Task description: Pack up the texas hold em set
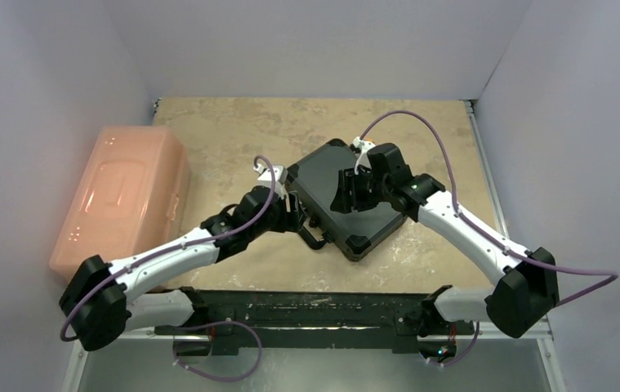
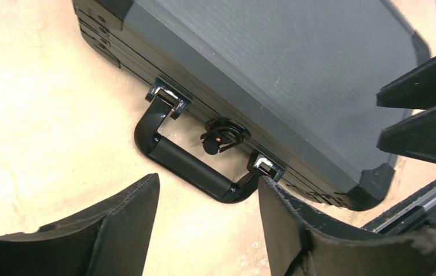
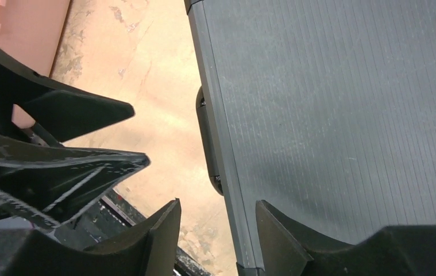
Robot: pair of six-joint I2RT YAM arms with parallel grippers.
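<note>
Left gripper (image 2: pixel 208 179) gapes empty just beside the handle (image 2: pixel 189 167) on the near-left edge of the closed black case (image 2: pixel 296 63), while right gripper (image 3: pixel 217 202) hovers over that case, fingers parted, holding nothing.

Closed black case (image 1: pixel 318 180) lies flat, turned askew

place: robot lab cell | cue: plain walls (image 1: pixel 314 41) boxing a tan tabletop (image 1: pixel 233 139)
</note>
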